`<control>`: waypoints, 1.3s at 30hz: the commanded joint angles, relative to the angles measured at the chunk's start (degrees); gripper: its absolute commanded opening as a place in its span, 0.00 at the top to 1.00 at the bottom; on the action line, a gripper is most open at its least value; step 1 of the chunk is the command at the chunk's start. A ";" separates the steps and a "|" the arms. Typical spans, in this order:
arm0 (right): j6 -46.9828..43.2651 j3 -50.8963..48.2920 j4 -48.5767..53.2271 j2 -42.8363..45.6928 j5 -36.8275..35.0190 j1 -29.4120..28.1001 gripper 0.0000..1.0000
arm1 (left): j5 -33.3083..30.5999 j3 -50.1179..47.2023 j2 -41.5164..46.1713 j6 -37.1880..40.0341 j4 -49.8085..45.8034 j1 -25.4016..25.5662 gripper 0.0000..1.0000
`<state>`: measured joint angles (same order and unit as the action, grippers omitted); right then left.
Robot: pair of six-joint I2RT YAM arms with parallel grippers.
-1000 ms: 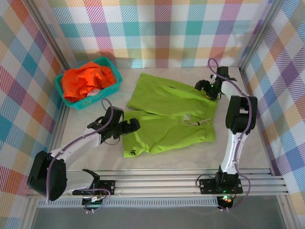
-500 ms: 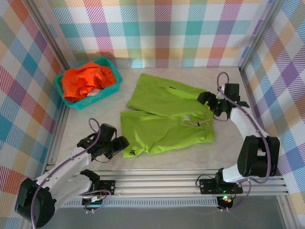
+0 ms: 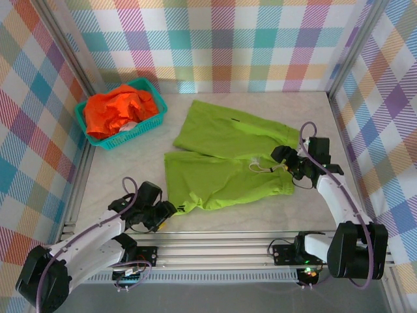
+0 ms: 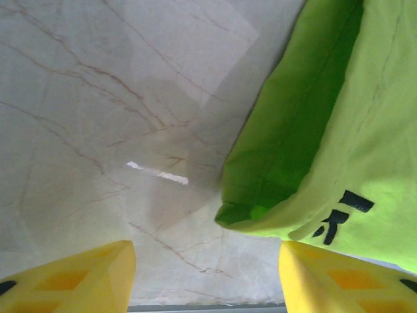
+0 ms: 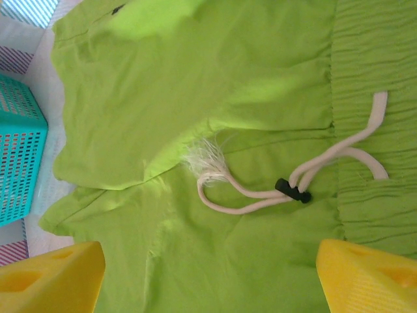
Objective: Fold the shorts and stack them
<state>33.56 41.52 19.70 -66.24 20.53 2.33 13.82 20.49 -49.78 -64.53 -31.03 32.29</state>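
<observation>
Top external view, for your record: your left claw (image 3: 167,210) sits low over the marble table (image 3: 111,173), fingers apart with nothing between them. The lime green shorts (image 3: 225,163) lie spread flat just ahead of it and to its right. In the left wrist view the yellow fingers (image 4: 85,274) stand spread over bare table. The folded hem corner rests just ahead of the gap, nearer the right finger, ungripped.

Your right claw (image 3: 281,158) hangs over the waist end of the same shorts, jaws apart, holding nothing. In the right wrist view a white drawstring (image 5: 260,192) lies loose on the cloth directly ahead of it, one end frayed, pinched by a small black toggle (image 5: 291,190). The gathered waistband runs along the claw's right.

A teal mesh basket (image 3: 151,120) stands well beyond your left claw and far to the left of your right one. The orange shorts (image 3: 117,111) are heaped in it above the rim.

Markings: a black printed logo (image 4: 339,215) sits on the hem just ahead of the left claw's right finger, and you cannot read it as letters. A small black mark (image 3: 233,120) on the far leg is too small to read
</observation>
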 commanded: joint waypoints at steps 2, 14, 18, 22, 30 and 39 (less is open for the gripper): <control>0.08 -1.04 0.31 1.68 1.26 0.24 0.15 | 2.00 1.22 -3.14 -1.17 4.59 0.75 0.46; -0.48 -2.40 0.21 2.12 2.03 0.26 0.15 | -1.45 4.39 -7.48 1.89 4.51 0.79 0.57; -0.78 -2.89 0.09 1.99 1.83 0.30 0.16 | -1.44 4.97 -9.53 2.76 5.93 0.68 0.60; -0.70 -3.08 -0.10 1.89 2.13 0.31 0.16 | -2.66 6.28 -10.82 3.80 5.60 0.76 0.66; 0.30 -4.89 -0.43 2.07 3.57 0.30 0.15 | -4.91 8.21 -12.65 5.13 6.09 0.74 0.96; 6.69 -7.73 9.20 8.58 -3.44 0.40 0.24 | -12.99 21.51 -7.76 12.51 -5.55 0.27 1.00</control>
<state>36.62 35.66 23.64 -61.80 20.38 2.33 5.26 37.87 -59.99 -55.90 -31.20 32.60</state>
